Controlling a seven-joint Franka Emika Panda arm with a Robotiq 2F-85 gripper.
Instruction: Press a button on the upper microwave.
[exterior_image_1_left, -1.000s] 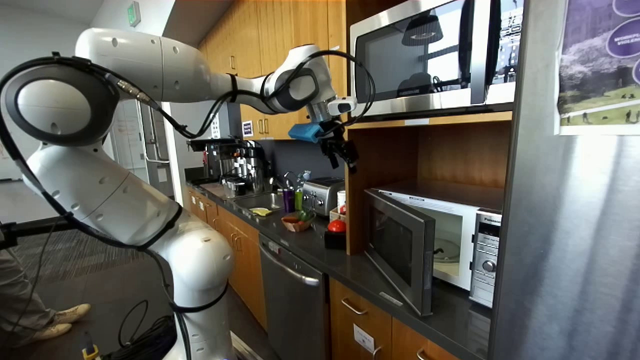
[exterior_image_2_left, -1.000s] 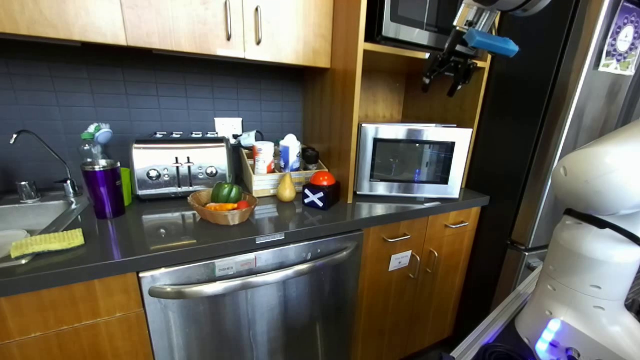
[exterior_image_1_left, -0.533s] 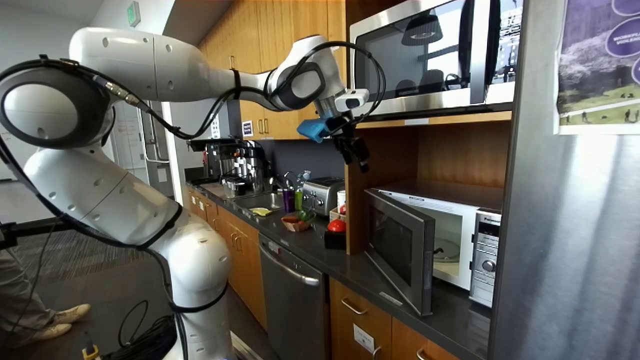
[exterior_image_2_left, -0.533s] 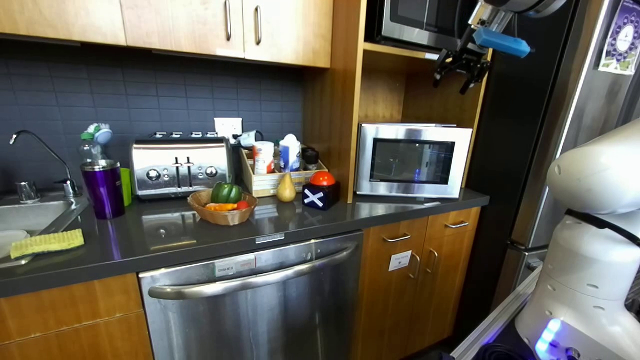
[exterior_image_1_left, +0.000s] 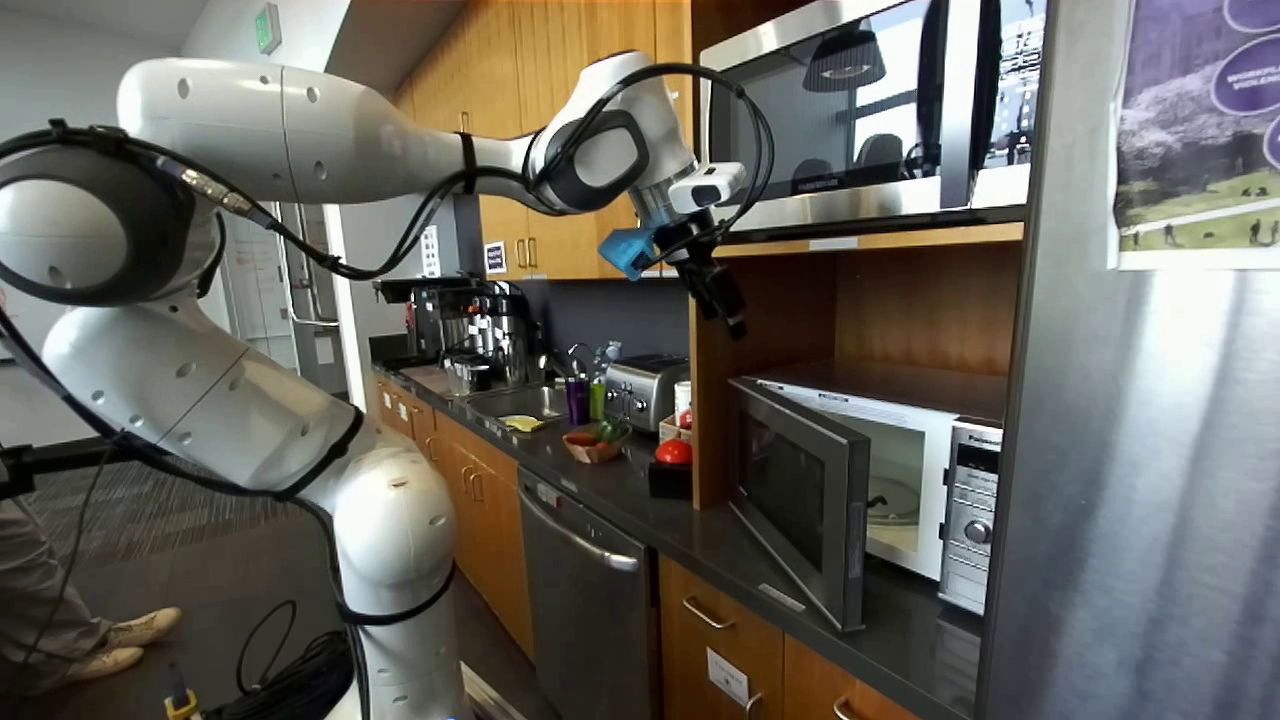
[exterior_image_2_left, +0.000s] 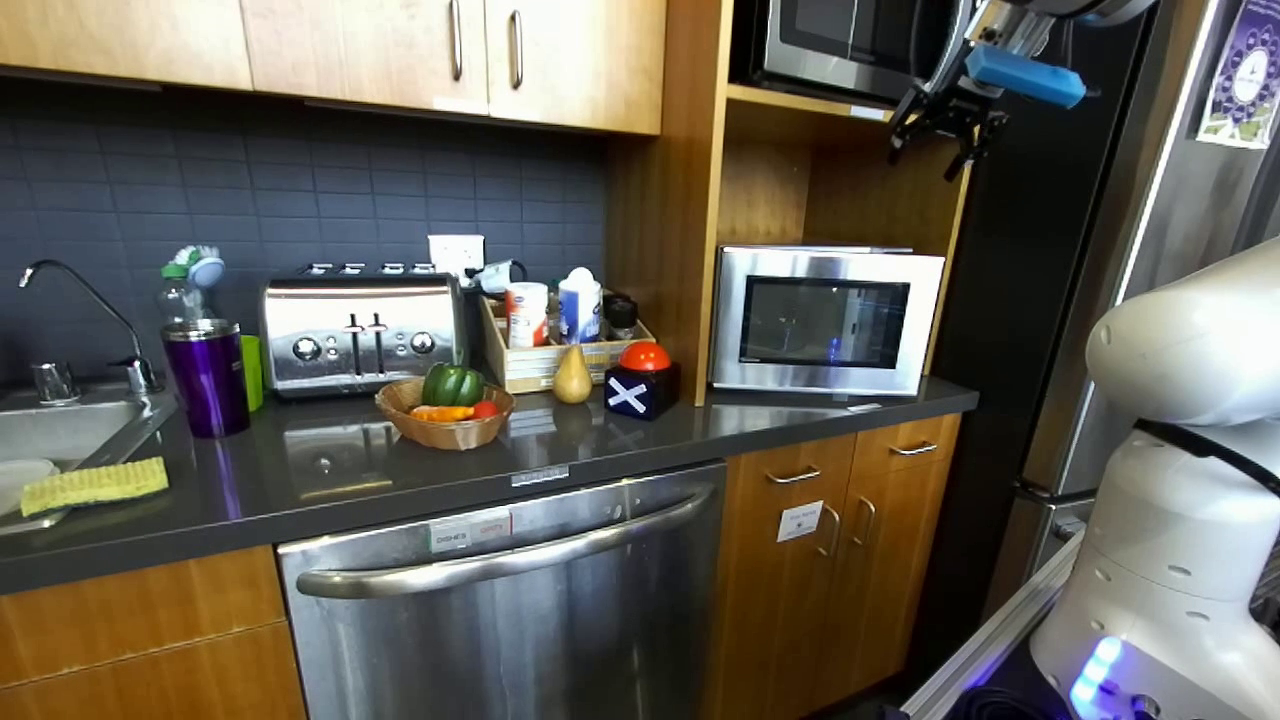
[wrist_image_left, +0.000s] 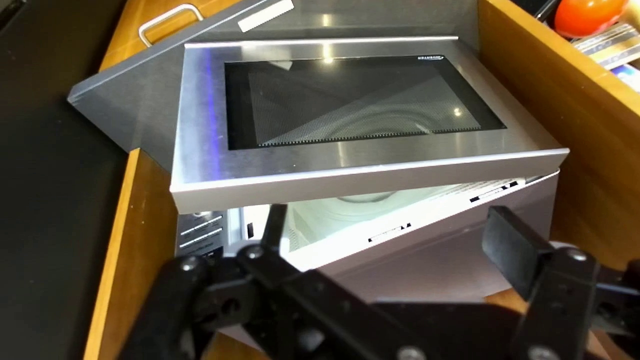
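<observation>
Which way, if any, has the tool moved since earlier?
Yes: in an exterior view, the tool shifted toward image right and slightly up, judged against the lower microwave.

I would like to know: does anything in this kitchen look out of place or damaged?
Yes: the lower microwave door stands partly open, which looks odd while the upper microwave above it looks shut. I see no spill or damage.

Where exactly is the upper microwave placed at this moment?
In an exterior view, the upper microwave sits at the upper right, on the wooden shelf above the open lower microwave and left of the purple poster.
</observation>
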